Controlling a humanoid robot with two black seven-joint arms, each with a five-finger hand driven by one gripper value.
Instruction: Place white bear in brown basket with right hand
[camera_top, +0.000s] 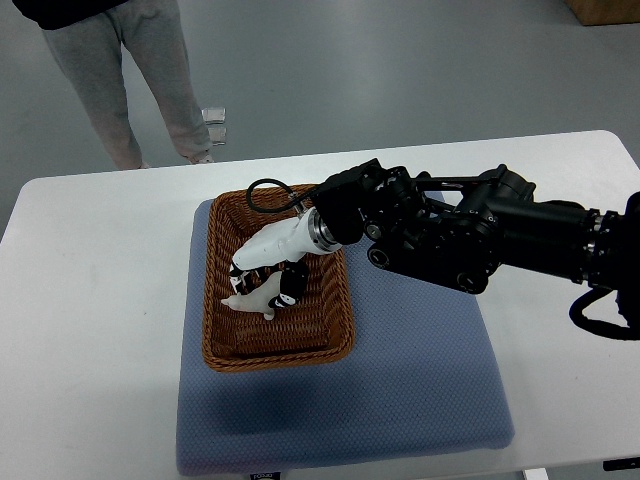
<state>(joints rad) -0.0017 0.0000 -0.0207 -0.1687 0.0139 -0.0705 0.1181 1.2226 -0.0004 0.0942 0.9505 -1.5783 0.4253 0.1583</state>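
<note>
Person's legs (130, 80) stood at upper left, beyond the white surface (90, 300). Blue mat (420, 390) lay on it, brown basket (225, 335) on the mat's left part. White bear (258, 297) was inside the basket, low over the woven floor, touching or nearly so. Right hand (268, 268) reached in from the right, fingers curled around the bear, grasping it. Left arm not visible. Judgement: placing almost done; best to lower until the bear rests, loosen fingers fully, then lift straight up clear of the rim.

No text can be read anywhere — no label, brand, number or sign is legible.
</note>
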